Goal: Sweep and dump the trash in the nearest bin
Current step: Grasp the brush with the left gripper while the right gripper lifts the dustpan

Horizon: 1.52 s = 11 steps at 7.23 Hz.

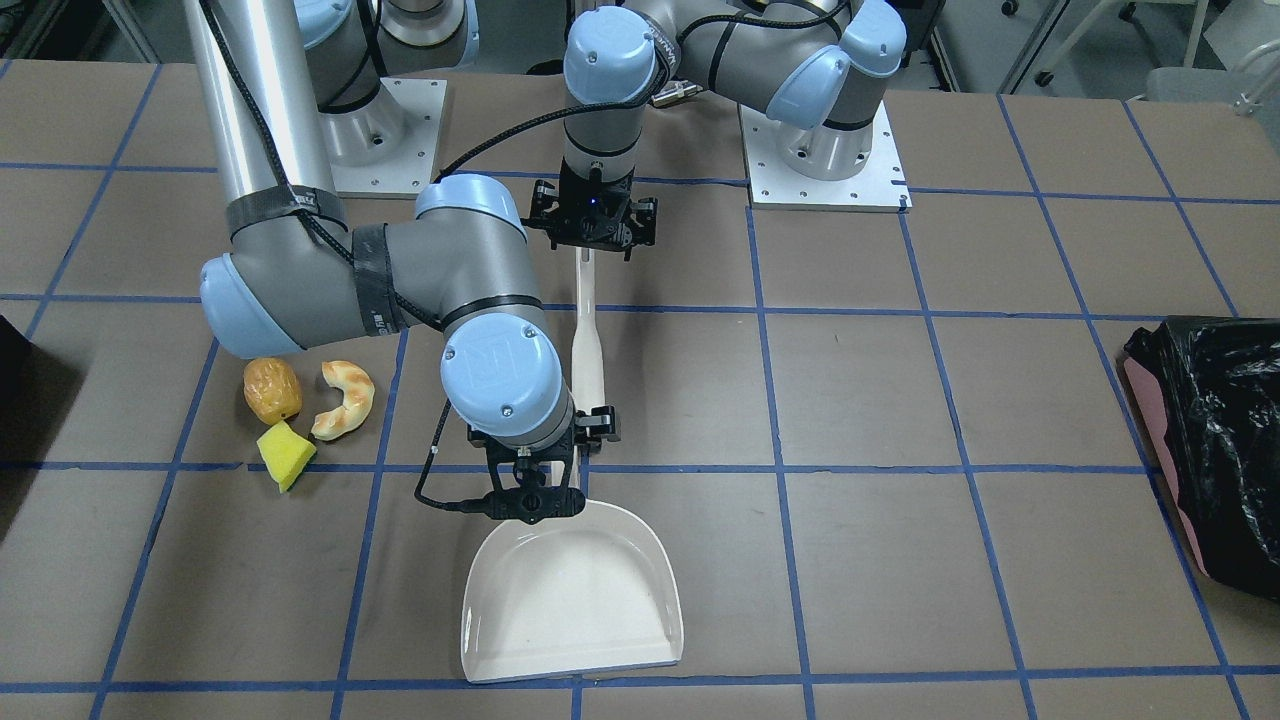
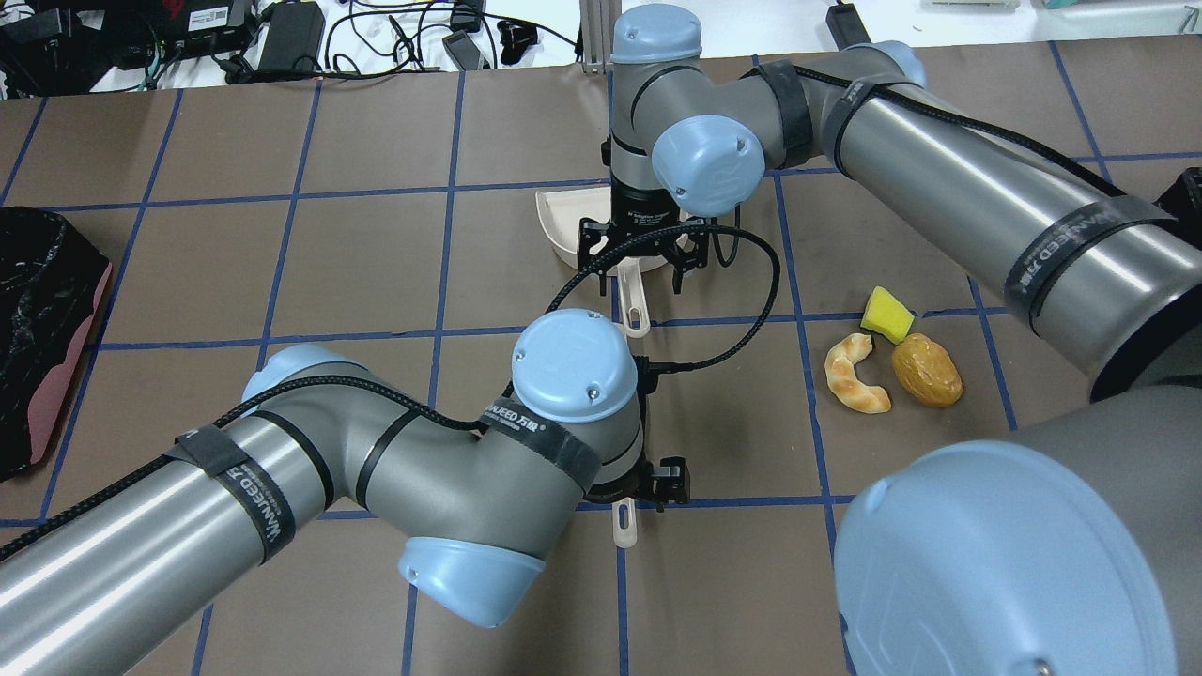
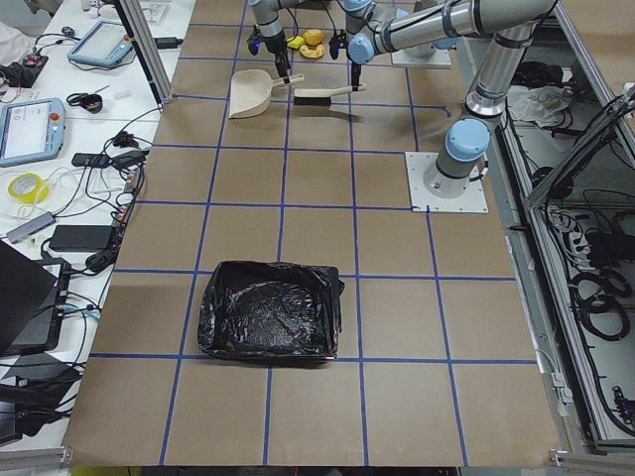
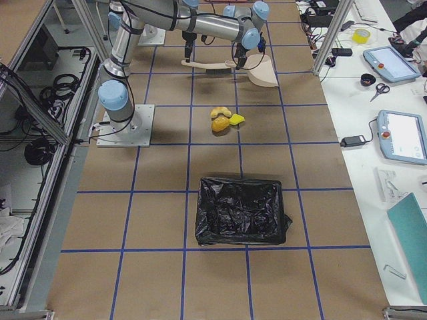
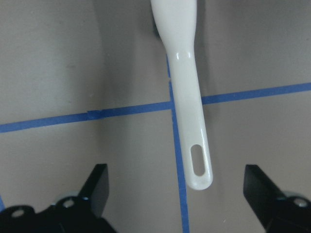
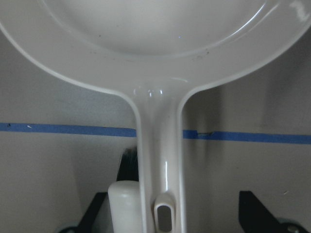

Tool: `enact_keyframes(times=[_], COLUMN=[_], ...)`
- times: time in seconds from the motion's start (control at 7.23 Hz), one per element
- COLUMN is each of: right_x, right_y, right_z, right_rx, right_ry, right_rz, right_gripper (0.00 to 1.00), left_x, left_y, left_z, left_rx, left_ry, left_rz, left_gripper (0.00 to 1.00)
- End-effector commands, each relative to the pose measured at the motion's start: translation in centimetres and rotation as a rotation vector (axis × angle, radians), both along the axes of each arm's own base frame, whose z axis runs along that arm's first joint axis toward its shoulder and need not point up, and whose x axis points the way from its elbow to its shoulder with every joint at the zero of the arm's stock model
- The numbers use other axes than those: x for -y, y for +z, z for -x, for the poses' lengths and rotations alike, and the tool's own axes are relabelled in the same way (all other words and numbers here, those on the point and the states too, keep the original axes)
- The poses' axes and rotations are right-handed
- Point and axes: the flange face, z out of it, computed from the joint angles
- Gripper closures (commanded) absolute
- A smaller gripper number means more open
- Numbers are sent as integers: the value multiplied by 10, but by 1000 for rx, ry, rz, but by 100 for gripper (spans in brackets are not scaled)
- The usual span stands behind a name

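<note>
A white dustpan (image 1: 570, 600) lies mid-table, with a white brush (image 1: 586, 345) end to end behind it. My right gripper (image 1: 530, 500) hangs open over the dustpan's handle (image 6: 160, 145), jaws on either side and apart from it. My left gripper (image 1: 592, 240) hangs open over the end of the brush handle (image 5: 187, 111), not touching it. The trash lies together on my right: an orange-brown ball (image 1: 272, 390), a croissant piece (image 1: 345, 400) and a yellow wedge (image 1: 285, 455). The black bin (image 4: 240, 210) stands beyond the trash on my right; only its corner (image 1: 20, 390) shows in the front view.
A pink bin lined with a black bag (image 1: 1210, 440) stands at the table's end on my left. The table is brown with a blue tape grid. The brush's black bristles (image 6: 127, 162) lie beside the dustpan handle. The two arm bases (image 1: 825, 170) stand at the rear.
</note>
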Motion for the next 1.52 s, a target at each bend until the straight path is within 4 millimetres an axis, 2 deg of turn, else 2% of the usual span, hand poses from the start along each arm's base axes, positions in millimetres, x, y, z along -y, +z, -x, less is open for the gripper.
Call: enact_keyframes(times=[0.0,0.14,0.42,0.55,0.69,0.83,0.97,1.11,1.25,1.38], right_x=[-9,-11,-11,-11,-12,-11,-10,-6,-1,4], right_y=[-10,-10,-11,-11,-9,-8,3,21,44,71], right_z=[-6,-7,-7,-7,-7,-7,-4,7,40,99], right_rx=[0,0,6,5,5,6,8,17,24,55], right_ry=[12,16,41,42,42,43,39,53,79,133], right_rz=[-24,-26,-25,-27,-27,-24,-7,19,11,-18], right_gripper=[14,19,46,65,90,100,100,100,100,100], left_x=[-6,-7,-6,-5,-5,-5,-5,-5,-5,-5], left_y=[-17,-23,-31,-31,-32,-33,-33,-33,-33,-32], left_z=[10,12,13,12,13,13,13,13,13,13], left_rx=[18,26,36,37,39,40,39,38,36,36], left_ry=[-15,-10,-10,-13,-13,-11,-8,-8,-8,-3], left_rz=[-9,-21,-35,-34,-35,-38,-39,-39,-44,-49], left_gripper=[2,3,13,31,36,45,49,65,92,100])
